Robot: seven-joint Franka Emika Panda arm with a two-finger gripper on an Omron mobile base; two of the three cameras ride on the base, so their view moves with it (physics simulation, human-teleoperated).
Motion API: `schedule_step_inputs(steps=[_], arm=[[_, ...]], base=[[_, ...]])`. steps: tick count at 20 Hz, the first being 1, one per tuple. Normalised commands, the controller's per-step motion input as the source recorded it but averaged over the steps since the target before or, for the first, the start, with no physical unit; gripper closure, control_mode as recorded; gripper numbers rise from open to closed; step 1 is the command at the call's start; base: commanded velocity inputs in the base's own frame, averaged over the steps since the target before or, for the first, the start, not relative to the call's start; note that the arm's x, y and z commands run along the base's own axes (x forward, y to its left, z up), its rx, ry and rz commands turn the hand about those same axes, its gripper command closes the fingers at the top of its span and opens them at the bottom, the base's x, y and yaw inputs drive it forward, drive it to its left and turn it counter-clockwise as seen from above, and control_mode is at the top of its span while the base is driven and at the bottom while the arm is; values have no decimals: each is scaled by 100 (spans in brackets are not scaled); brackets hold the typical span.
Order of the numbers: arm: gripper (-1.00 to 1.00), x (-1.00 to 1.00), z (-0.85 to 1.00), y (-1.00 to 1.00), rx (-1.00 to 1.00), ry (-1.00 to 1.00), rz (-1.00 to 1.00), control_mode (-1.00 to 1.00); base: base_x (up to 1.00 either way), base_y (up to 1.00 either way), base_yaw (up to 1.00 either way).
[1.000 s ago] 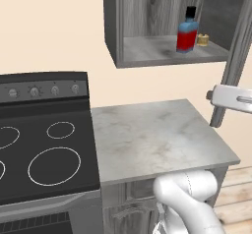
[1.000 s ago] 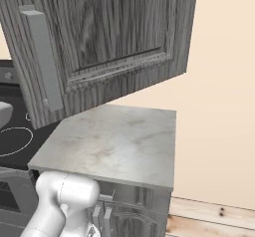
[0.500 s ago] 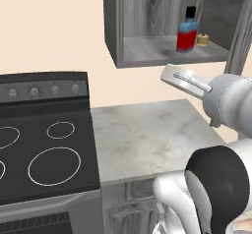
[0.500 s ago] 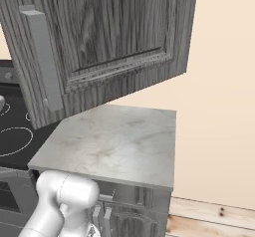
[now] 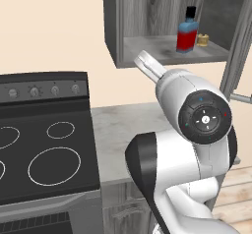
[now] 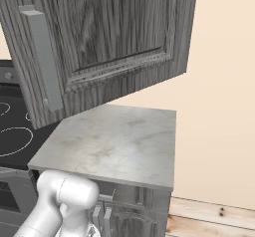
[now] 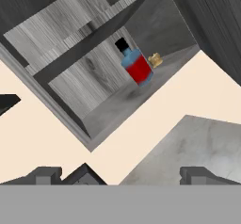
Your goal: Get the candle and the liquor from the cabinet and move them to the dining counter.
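The left base view looks forward from behind the arm, on its left, and takes in the black glass-top stove point(image 5: 47, 154), the small pale grey marbled worktop point(image 5: 118, 130) beside it and the open dark grey wood-grain wall cabinet point(image 5: 162, 26) above; the white arm stands very near the lens.

The right base view faces the same marbled worktop point(image 6: 114, 144) from the other side, close under the cabinet's swung-open panelled door point(image 6: 114, 37).

The hand view, rolled well over, looks from in front into the cabinet's interior point(image 7: 108, 77), with a corner of the worktop point(image 7: 197, 148) at lower right.
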Motion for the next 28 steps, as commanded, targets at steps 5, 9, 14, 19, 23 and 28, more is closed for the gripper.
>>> schedule_step_inputs(steps=[5,9,14,19,23,28], arm=[[-100,29,-5,0,14,-1,-4,-100],[-100,43,-6,0,15,-3,-15,-100],[-100,41,-12,-2,11,-9,-20,-100],[-100,36,-8,0,11,0,-41,-100],[-100,20,-1,-2,22,0,-40,-100],[-100,12,-5,-7,23,-8,-24,-100]], base=[[0,0,0],[0,0,0],[0,0,0],[0,0,0],[0,0,0],[0,0,0]])
